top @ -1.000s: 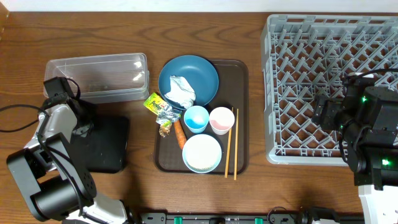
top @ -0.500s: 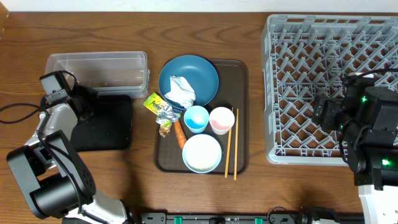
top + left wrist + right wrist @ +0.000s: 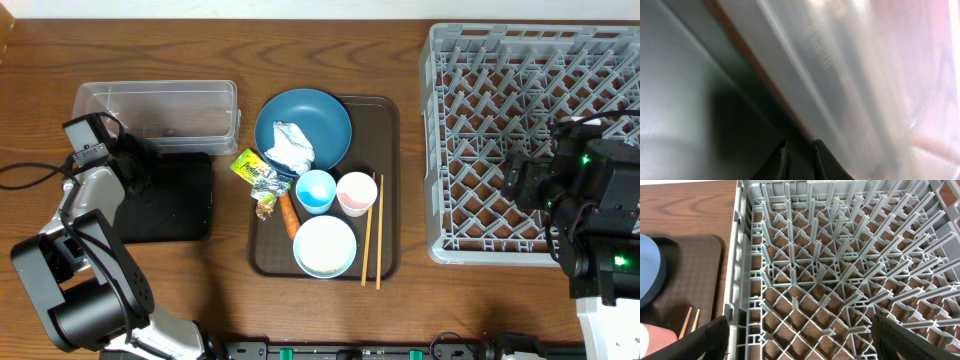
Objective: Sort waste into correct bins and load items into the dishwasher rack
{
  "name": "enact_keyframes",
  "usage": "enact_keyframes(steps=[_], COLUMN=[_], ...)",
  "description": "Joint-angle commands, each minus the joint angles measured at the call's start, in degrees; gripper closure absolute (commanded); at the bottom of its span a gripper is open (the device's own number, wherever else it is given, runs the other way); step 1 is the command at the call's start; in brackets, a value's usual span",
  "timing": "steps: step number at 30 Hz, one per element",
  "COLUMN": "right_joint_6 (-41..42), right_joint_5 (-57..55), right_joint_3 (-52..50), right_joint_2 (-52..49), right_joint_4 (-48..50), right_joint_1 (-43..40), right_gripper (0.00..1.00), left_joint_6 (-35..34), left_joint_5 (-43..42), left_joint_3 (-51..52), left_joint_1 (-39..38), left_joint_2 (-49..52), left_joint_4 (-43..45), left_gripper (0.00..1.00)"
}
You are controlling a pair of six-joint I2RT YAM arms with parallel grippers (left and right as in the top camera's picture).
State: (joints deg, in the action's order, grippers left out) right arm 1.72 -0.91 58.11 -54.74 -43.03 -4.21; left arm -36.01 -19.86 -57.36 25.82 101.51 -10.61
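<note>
Overhead: L gripper [image 3: 133,168] sits at the middle of black tray's far edge, just beside clear tub [image 3: 160,112]. Risk: the claw is tight btwn the two bins, so a sideways pull prob skids the tray or shoves the tub. Tub long axis runs L-R. Tray looks oblong, long axis L-R. Waste is unsorted: tissue [image 3: 291,146] in dark blue bowl [image 3: 325,112], foil wrapper [image 3: 256,172] at the left edge of brown tray [image 3: 388,130], carrot stick [image 3: 289,214] just near of it, axis roughly near-far. 2 chopsticks [image 3: 372,230] lie flat along the brown tray's right side, axis near-far, just beside pink cup [image 3: 356,193]. Risk: thin + flat means a poor pinch, a cup could get knocked, and they could slip through the rack [image 3: 436,150] lattice.

L wrist: blurred. Fingertips [image 3: 826,162] nearly together, thin gap. Can't tell if they're clamped on the tray rim.

R wrist: R gripper [image 3: 800,330] spread wide, empty, over the rack near its left wall. Chopstick ends show bottom-left, axis pointing toward the cam.
</note>
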Motion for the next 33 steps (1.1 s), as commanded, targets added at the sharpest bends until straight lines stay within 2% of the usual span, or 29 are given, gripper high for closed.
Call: enact_keyframes(steps=[1, 5, 6, 10, 13, 17, 21, 27, 33], right_joint_6=[-0.5, -0.5, -0.5, -0.5, -0.4, 0.1, 1.0, 1.0, 1.0], right_joint_5=[-0.4, -0.4, -0.4, -0.4, -0.1, 1.6, 1.8, 1.8, 1.8], right_joint_3=[1.0, 1.0, 1.0, 1.0, 1.0, 1.0, 1.0, 1.0, 1.0], right_joint_2=[0.0, 0.0, 0.0, 0.0, -0.5, -2.1, -4.3, -5.3, -5.3], right_joint_4=[-0.1, -0.2, -0.2, -0.2, -0.2, -0.1, -0.1, -0.1, -0.1], right_joint_1=[0.1, 0.1, 0.1, 0.1, 0.1, 0.1, 0.1, 0.1, 0.1], right_gripper=[0.11, 0.09, 0.09, 0.07, 0.05, 0.04, 0.04, 0.04, 0.04], left_joint_6=[6.5, 9.4, 9.6, 13.1, 18.6, 20.7, 23.2, 25.4, 25.5], left_joint_5=[-0.7, -0.5, -0.5, -0.5, -0.5, -0.5, -0.5, 0.1, 9.5], left_joint_3=[-0.9, -0.9, -0.9, -0.9, -0.9, -0.9, -0.9, -1.1, -2.4], left_joint_1=[0.1, 0.1, 0.1, 0.1, -1.2, -4.7, -11.6, -27.2, -41.1], left_joint_2=[-1.6, -6.1, -7.5, -13.9, -18.4, -21.5, -22.1, -22.1, -22.0], left_joint_4=[-2.6, -8.1, -9.6, -16.3, -21.7, -26.3, -28.3, -28.8, -29.0], left_gripper=[0.83, 0.83, 0.75, 0.64, 0.52, 0.49, 0.48, 0.47, 0.44])
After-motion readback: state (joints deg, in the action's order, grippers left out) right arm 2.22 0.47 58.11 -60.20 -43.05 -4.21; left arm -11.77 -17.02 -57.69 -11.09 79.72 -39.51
